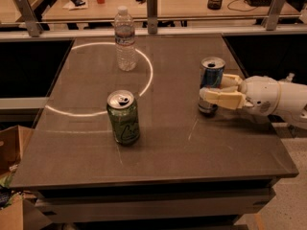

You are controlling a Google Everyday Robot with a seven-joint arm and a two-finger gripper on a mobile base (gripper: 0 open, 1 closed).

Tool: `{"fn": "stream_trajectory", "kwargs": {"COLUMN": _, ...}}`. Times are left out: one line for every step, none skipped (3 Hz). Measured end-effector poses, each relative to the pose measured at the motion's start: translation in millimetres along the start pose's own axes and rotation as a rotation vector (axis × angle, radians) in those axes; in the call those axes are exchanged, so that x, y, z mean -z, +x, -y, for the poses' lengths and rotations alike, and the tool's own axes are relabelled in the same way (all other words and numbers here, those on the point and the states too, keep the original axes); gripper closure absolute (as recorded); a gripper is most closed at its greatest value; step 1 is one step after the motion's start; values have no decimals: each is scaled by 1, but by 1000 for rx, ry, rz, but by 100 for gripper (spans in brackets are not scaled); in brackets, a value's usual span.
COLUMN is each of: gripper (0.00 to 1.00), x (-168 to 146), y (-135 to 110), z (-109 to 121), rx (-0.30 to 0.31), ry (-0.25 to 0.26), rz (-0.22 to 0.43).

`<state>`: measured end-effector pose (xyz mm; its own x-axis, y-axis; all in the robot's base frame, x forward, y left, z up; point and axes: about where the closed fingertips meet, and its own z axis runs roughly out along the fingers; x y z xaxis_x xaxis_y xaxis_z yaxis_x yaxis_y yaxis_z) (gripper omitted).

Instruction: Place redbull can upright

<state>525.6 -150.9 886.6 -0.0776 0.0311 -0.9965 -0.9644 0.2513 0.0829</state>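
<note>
The redbull can (211, 73), slim, blue and silver with an open silver top, stands upright on the right side of the dark table (163, 152). My gripper (213, 88) reaches in from the right on a white arm. Its cream fingers (220, 99) sit on either side of the can's lower half, one in front and one behind, closed against it. The can's base rests on the table top.
A wider green can (123, 117) stands upright left of centre. A clear plastic water bottle (125, 39) stands at the back, inside a white ring marked on the table. A railing and a cluttered wooden desk lie behind. Cardboard boxes (12, 150) sit on the floor at left.
</note>
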Motion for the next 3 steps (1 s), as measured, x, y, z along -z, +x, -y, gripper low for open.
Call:
{"fn": "stream_trajectory", "kwargs": {"gripper": 100, "x": 1, "y": 4, "z": -3, "rx": 12, "ry": 6, "rz": 2}}
{"fn": "stream_trajectory", "kwargs": {"gripper": 100, "x": 0, "y": 10, "z": -7, "rx": 27, "ry": 8, "rz": 9}}
{"fn": "stream_trajectory", "kwargs": {"gripper": 84, "x": -2, "y": 10, "z": -8, "rx": 28, "ry": 3, "rz": 8}}
